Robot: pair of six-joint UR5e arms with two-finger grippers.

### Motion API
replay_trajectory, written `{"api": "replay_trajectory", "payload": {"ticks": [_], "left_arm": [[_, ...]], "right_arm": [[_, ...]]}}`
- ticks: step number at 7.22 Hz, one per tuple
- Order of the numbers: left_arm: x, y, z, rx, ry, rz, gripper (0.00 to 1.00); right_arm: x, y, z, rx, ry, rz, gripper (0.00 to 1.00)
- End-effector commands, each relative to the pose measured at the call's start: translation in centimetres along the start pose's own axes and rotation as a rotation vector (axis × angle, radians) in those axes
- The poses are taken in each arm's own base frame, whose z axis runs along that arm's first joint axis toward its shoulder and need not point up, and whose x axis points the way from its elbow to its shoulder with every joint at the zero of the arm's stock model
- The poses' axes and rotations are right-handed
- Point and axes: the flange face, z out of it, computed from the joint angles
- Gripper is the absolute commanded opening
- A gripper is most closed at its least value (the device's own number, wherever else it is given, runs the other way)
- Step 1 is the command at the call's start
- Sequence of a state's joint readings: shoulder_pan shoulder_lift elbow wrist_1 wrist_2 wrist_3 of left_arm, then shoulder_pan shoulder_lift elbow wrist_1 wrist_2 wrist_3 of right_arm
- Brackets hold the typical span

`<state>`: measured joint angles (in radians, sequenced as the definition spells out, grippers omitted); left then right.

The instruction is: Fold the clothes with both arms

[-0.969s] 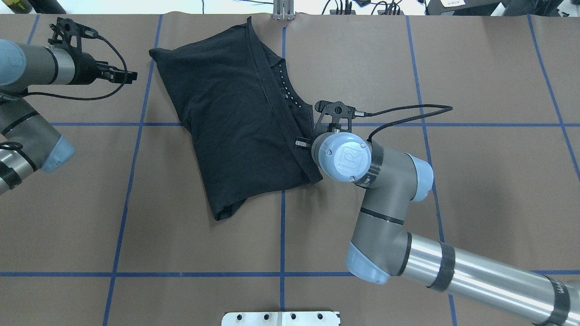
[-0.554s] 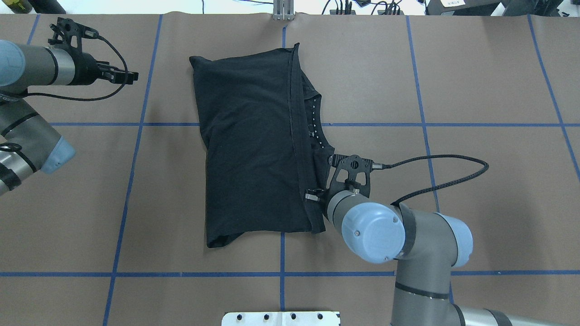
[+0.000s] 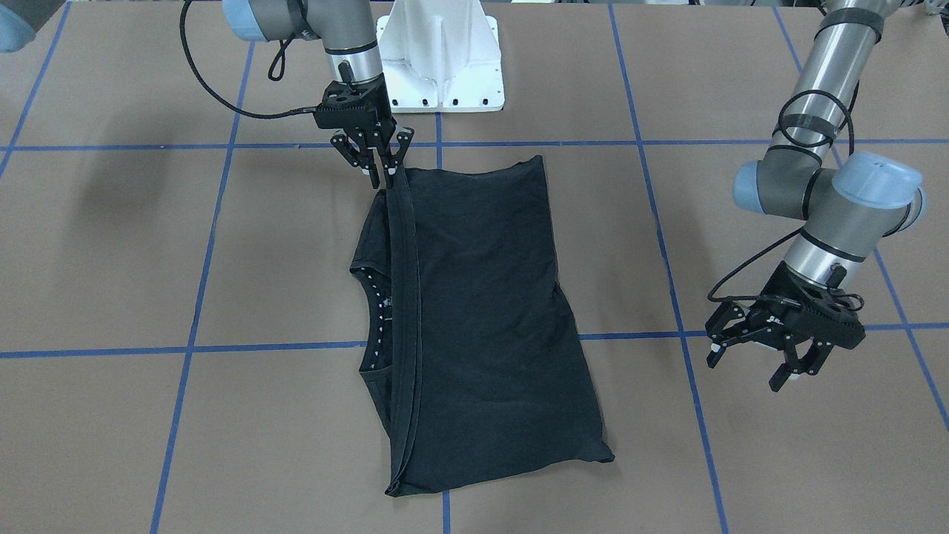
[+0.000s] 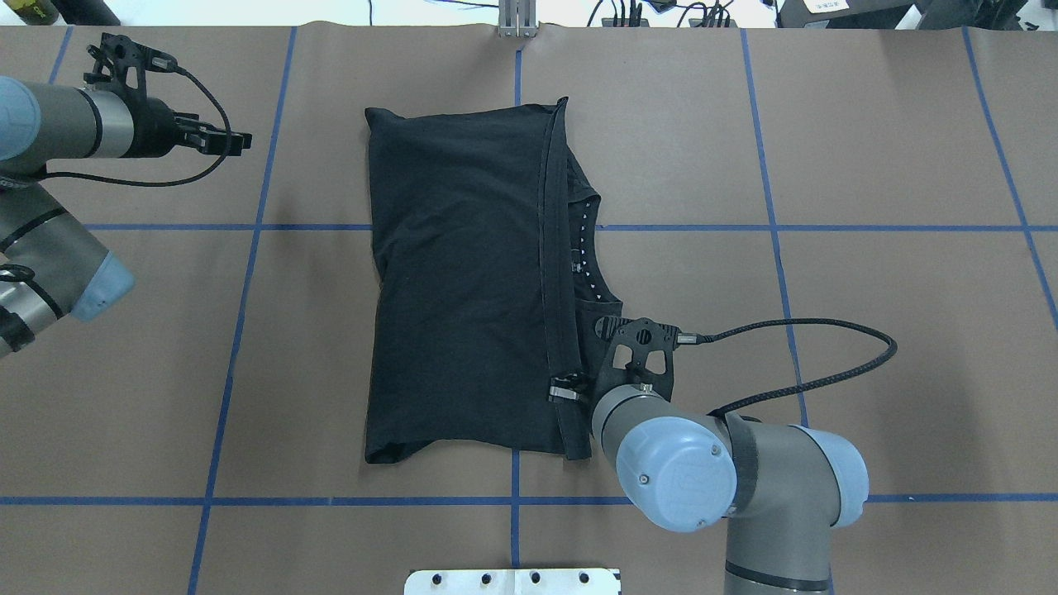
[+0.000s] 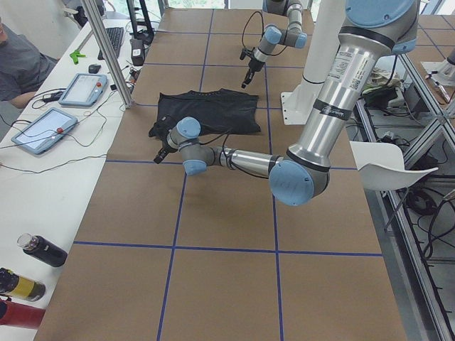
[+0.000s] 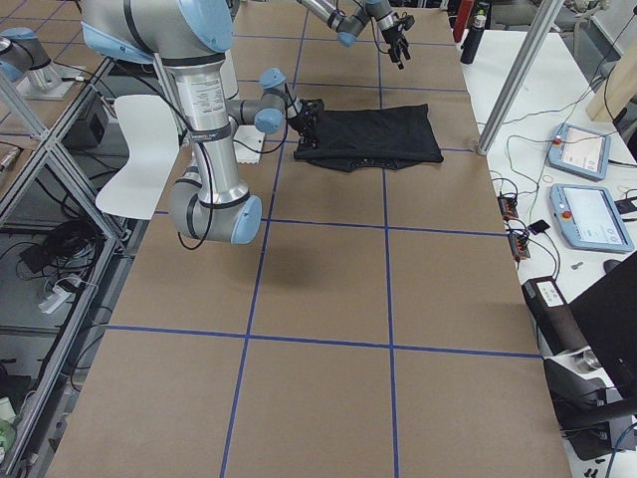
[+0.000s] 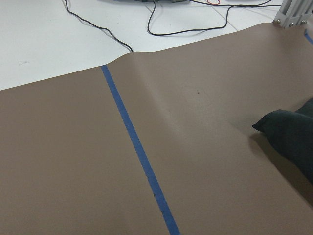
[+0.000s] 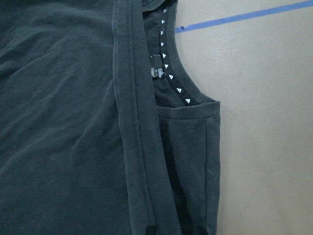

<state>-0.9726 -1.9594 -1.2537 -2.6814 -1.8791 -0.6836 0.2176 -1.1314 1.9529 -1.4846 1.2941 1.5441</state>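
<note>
Moved: your T-shirt (image 4: 463,289) has slid nearer the robot and turned square to the blue tape lines (image 4: 240,330), and the right gripper (image 3: 382,176) has pulled back with it.
T-shirt: folded lengthwise, lying mid-table, with the collar showing along the robot's right side.
Right gripper: opening just above the shirt's stitched edge band at the end nearest the robot.
Left gripper (image 3: 745,368): fingers spread, well apart from the shirt.
Table (image 4: 868,124): brown cover.

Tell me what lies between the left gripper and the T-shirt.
Only bare table covering and one blue tape line separate left gripper from T-shirt, overhead view.
</note>
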Motion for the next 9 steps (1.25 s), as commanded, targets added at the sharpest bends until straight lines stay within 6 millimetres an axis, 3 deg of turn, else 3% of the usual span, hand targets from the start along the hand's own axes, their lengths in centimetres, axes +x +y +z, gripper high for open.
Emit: {"api": "replay_trajectory", "payload": {"ticks": [1,2,3,5,6,9], "left_arm": [[0.1,0.0,-0.1,0.001,0.001,0.0,1.0],[0.1,0.0,-0.1,0.001,0.001,0.0,1.0],[0.1,0.0,-0.1,0.001,0.001,0.0,1.0],[0.2,-0.2,-0.2,0.005,0.004,0.001,1.0],[0.2,-0.2,-0.2,0.004,0.003,0.001,1.0],[0.2,-0.1,-0.1,0.003,0.002,0.001,1.0]], "right_arm": [[-3.1,-4.0,-0.9,-0.019,0.089,-0.066,1.0],[-4.9,-4.4,1.1,-0.017,0.132,-0.068,1.0],[-8.1,-5.2,4.2,-0.012,0.18,-0.091,1.0],[-13.0,-10.8,9.5,-0.027,0.284,-0.159,1.0],[-12.8,-12.3,11.6,-0.042,0.336,-0.223,1.0],[-10.8,-12.5,13.4,-0.084,0.444,-0.307,1.0]]}}
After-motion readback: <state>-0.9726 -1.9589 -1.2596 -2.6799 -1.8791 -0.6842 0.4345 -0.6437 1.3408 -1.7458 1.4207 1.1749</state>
